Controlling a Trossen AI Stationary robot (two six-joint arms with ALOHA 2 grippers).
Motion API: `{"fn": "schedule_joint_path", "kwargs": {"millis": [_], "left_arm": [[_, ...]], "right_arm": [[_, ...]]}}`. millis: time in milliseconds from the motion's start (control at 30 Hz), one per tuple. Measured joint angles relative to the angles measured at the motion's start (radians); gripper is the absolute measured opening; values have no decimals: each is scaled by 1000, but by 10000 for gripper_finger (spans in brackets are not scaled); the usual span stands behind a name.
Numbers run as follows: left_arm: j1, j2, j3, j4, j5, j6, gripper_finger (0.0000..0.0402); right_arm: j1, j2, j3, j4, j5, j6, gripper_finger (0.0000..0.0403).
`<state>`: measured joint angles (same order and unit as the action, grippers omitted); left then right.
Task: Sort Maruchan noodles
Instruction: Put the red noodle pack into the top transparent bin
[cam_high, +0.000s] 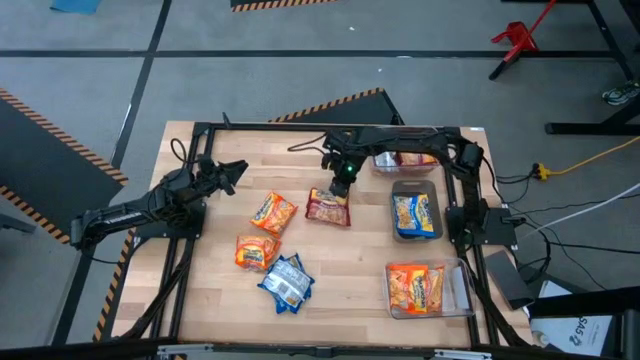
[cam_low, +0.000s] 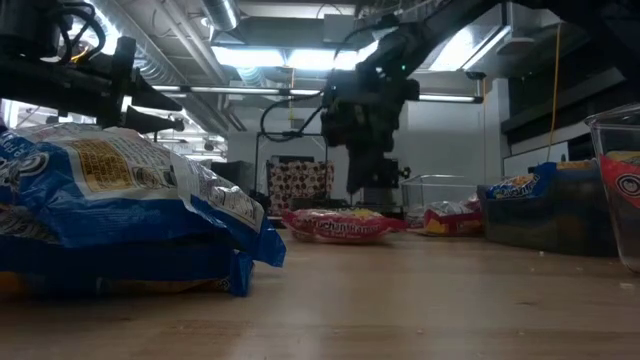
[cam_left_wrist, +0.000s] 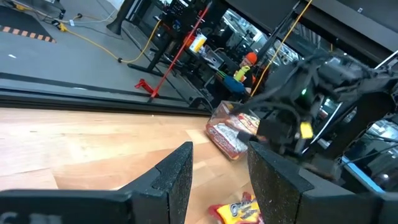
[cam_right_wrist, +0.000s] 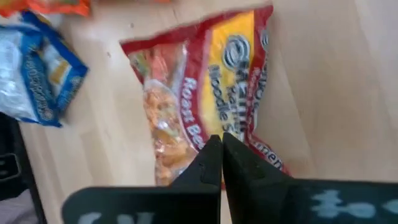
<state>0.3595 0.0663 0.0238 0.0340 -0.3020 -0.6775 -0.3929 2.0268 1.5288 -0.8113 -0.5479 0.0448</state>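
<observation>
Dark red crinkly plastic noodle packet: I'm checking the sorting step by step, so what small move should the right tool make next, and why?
Probably open and lower over the packet. The right tool is shut and empty above the dark red crinkly plastic noodle packet, which lies flat on the wooden table. The clear plastic bin holding red packets sits just beyond, so opening and gripping the packet comes first.

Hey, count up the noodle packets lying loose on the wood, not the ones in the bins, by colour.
orange packets: 2
blue packets: 2, overlapping each other
dark red packet: 1
Total: 5
</observation>
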Motion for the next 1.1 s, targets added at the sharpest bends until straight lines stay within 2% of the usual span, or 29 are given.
{"fn": "schedule_joint_path", "kwargs": {"millis": [167, 300, 400, 467, 533, 633, 733, 800, 867, 967, 1100], "left_arm": [[0, 0, 0, -3, 6, 8, 147], [0, 0, 0, -4, 6, 22, 147], [0, 0, 0, -4, 7, 30, 147], [0, 0, 0, -4, 7, 30, 147], [0, 0, 0, -4, 7, 30, 147], [0, 0, 0, -4, 7, 29, 147], [0, 0, 0, -5, 8, 29, 147], [0, 0, 0, -5, 7, 28, 147], [0, 0, 0, -6, 8, 27, 147], [0, 0, 0, -6, 7, 25, 147], [0, 0, 0, -5, 5, 25, 147]], "right_arm": [[-22, -57, 13, -60, 6, 0, 1], [-34, -91, 14, -98, 86, -4, 1], [-28, -92, 14, -99, 53, -18, 21], [-1, -86, 14, -98, 55, -59, 52], [35, -72, 14, -97, 110, -122, 96], [87, -42, 14, -41, 230, -199, 182], [119, -4, 14, 29, 357, -206, 275], [127, 23, 14, 29, 377, -196, 330], [127, 52, 14, 26, 328, -149, 370], [124, 96, 16, -11, 225, -97, 395], [129, 138, 22, -40, 199, -90, 384]]}}
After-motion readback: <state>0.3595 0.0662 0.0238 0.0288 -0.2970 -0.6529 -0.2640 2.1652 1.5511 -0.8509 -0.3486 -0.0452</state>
